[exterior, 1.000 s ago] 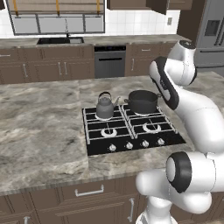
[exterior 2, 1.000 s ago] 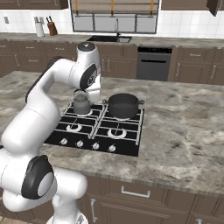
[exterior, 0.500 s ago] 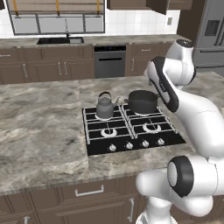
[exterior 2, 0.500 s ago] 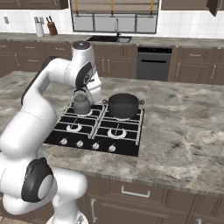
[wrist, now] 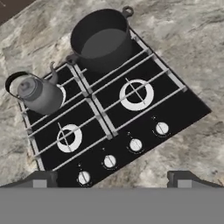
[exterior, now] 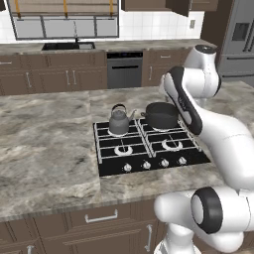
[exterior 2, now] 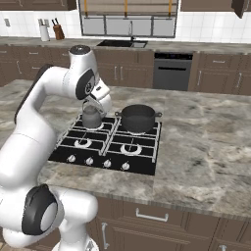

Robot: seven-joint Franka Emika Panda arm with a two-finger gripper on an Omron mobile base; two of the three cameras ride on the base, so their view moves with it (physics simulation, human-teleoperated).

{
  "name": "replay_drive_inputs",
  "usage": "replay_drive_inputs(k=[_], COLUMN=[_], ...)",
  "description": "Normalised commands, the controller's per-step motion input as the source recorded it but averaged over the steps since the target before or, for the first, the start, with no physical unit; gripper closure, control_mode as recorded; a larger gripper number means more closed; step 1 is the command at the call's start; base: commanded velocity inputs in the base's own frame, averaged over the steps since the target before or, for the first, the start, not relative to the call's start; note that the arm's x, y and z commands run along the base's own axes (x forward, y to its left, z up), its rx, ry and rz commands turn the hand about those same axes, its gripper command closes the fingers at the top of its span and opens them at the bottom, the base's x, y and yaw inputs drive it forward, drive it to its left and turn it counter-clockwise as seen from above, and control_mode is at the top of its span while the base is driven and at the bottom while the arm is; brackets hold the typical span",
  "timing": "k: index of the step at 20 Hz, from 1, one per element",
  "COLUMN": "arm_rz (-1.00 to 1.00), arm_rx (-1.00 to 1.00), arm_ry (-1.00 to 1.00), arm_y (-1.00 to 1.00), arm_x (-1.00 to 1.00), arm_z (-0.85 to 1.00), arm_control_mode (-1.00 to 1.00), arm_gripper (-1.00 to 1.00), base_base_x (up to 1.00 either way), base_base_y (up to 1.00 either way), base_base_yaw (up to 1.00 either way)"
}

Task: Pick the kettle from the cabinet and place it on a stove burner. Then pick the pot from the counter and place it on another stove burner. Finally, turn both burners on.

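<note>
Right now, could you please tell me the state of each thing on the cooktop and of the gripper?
kettle: upright on a rear burner.
pot: upright, uncovered, on the other rear burner.
front burners: bare.
knobs: four in a row; setting cannot be told.
gripper: open, holding nothing, above the cooktop.

Glossy white arm (exterior: 225, 144), dark round joints

Knobs (wrist: 122, 154) unobstructed; kettle (wrist: 40, 94), pot (wrist: 103, 39) behind.

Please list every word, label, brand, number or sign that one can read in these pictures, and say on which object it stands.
There are none: no readable text shows. The knobs on the cooktop carry no legible marks; the kettle and the pot are plain.
</note>
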Motion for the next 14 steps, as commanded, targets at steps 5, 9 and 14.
replay_drive_inputs(k=[5,9,14], arm_rz=[0.24,0.21,0.17], arm_rx=[-0.14,-0.13,-0.11], arm_ry=[0.0,0.0,0.0], arm_y=[0.16,0.1,0.0], arm_x=[-0.34,-0.46,-0.49], arm_z=[0.0,-0.02,-0.23], arm_control_mode=[-1.0,-1.0,-1.0], arm_gripper=[-1.0,-1.0,-1.0], base_base_x=[0.0,0.0,0.0], base_base_y=[0.0,0.0,0.0], base_base_yaw=[0.0,0.0,0.0])
